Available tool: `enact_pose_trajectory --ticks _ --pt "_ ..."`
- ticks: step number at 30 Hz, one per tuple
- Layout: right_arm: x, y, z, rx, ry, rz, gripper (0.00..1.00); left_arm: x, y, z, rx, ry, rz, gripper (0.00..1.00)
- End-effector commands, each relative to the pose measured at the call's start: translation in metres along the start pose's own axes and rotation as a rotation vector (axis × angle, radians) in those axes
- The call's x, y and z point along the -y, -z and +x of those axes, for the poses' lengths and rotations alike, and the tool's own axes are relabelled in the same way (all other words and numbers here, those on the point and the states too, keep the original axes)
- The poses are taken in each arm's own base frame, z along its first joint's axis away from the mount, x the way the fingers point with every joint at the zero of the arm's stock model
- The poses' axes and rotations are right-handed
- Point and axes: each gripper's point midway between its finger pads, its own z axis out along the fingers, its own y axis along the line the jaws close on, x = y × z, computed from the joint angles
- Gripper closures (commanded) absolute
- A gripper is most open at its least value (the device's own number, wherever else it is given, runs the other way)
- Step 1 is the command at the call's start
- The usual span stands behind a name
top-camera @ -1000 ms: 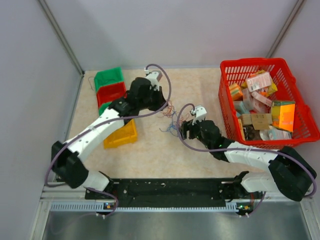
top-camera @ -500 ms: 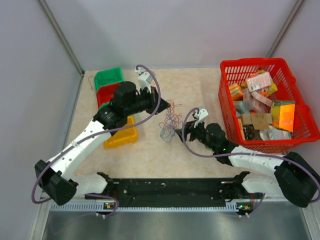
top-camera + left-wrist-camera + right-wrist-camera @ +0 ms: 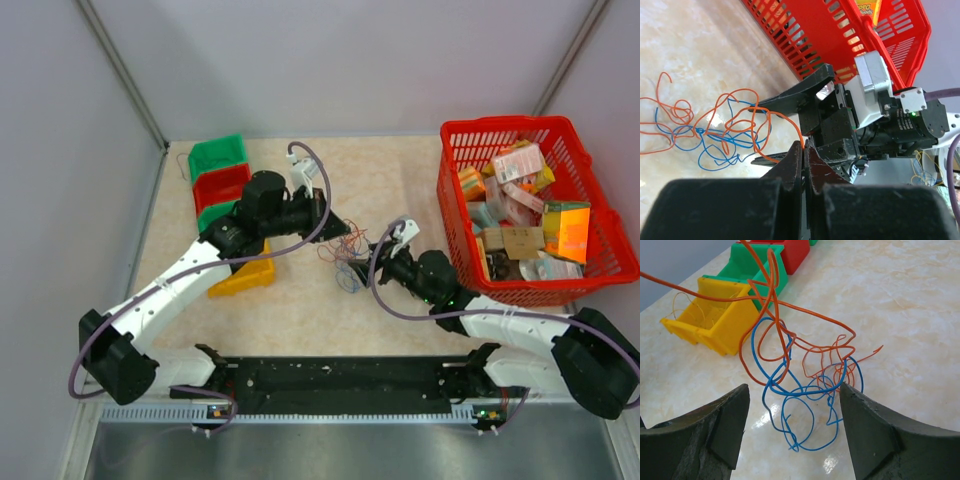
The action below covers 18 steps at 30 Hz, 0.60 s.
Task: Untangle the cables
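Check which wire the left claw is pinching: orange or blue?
The orange wire: it runs straight into the shut left claw, while the blue wire is ungripped.

You have two robot arms to count, the left arm (image 3: pixel 185 268) and the right arm (image 3: pixel 505 318), each ending in one gripper: the left gripper (image 3: pixel 804 150) and the right gripper (image 3: pixel 791 399). At the far left you can count four small bins in a row: a green bin (image 3: pixel 218 157), a red bin (image 3: pixel 222 186), a second green bin (image 3: pixel 212 213) partly hidden by the arm, and a yellow bin (image 3: pixel 243 277). At the right stands one red basket (image 3: pixel 505 123), its packets (image 3: pixel 520 160) too piled up to number. The cables (image 3: pixel 790 370) form one tangle in two colours, orange and blue, and you cannot count its single strands.
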Motion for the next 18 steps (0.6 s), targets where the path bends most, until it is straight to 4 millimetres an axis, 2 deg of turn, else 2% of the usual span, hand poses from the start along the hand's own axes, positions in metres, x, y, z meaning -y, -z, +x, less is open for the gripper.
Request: enact_pose_trajectory --ticks 1,4,8,12,16,18 --pt "-0.005 -0.008 -0.02 0.054 -0.025 -0.002 0.3 0.021 0.001 -0.004 0.022 0.005 0.089 1.0" --pt "0.005 -0.015 -0.01 0.008 -0.043 0.06 0.38 0.031 0.003 -0.009 0.034 0.001 0.123 1.0" --pt "0.01 -0.022 -0.002 -0.039 -0.044 0.091 0.52 0.038 0.014 -0.026 0.085 -0.038 0.099 1.0" --pt "0.022 -0.02 -0.001 -0.034 -0.049 0.158 0.98 0.048 0.021 -0.033 0.118 -0.045 0.131 1.0" --pt "0.034 -0.017 0.0 -0.029 -0.052 0.223 1.0 0.046 0.034 -0.045 0.154 -0.101 0.059 1.0" --pt "0.038 -0.015 0.001 -0.031 -0.054 0.247 1.0 0.035 0.053 -0.068 0.242 -0.152 -0.076 1.0"
